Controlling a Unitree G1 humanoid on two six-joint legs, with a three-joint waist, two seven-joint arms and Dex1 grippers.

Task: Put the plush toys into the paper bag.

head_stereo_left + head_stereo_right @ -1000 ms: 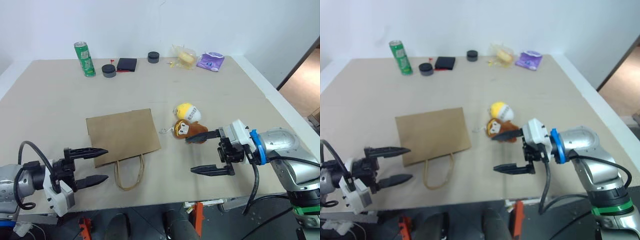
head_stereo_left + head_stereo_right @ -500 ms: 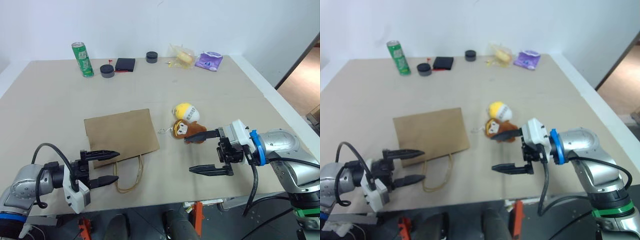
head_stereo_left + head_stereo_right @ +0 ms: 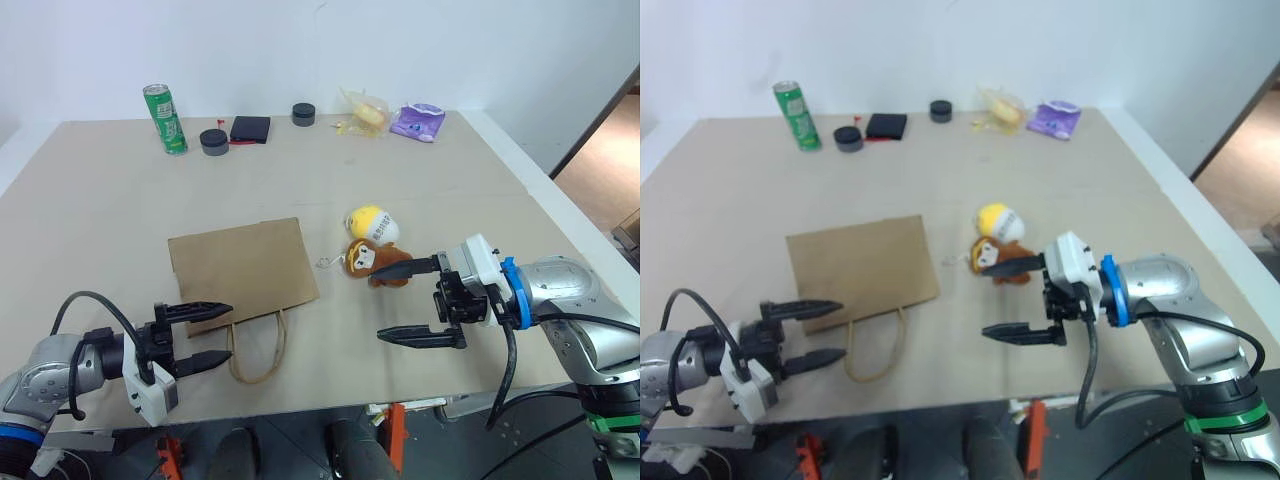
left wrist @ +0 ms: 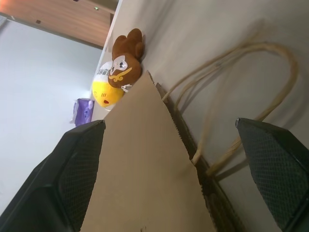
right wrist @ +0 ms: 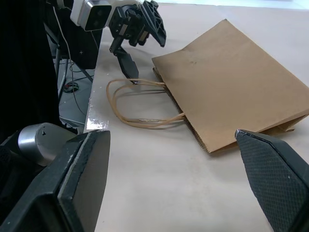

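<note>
Paper bag: the brown paper bag (image 3: 244, 265) lies flat on the tan table (image 3: 120, 200), its two loop handles (image 3: 258, 348) spread toward the near edge
Left gripper: the left gripper (image 3: 205, 335) hovers low at the bag's near left corner, fingers spread wide and holding nothing; one fingertip sits over the bag's edge, the other just beside the handles
Right gripper: the right gripper (image 3: 390, 301) is held level over the table near the front right, jaws wide apart and empty, pointing toward the bag
Plush toys: the brown monkey (image 3: 372, 260) lies just to the right of the bag, touching the yellow-and-white egg toy (image 3: 374, 224) behind it; both rest on the table, outside the bag, and the right gripper's upper finger reaches in front of the monkey
Contact: whether that finger touches the monkey cannot be told
Far edge of the table: a green can (image 3: 166, 118) stands upright, with two dark round pucks (image 3: 214, 141), a black wallet-like case (image 3: 250, 129), a clear packet with yellow contents (image 3: 368, 112) and a purple packet (image 3: 418, 122) lined along the back, well apart from the bag
</note>
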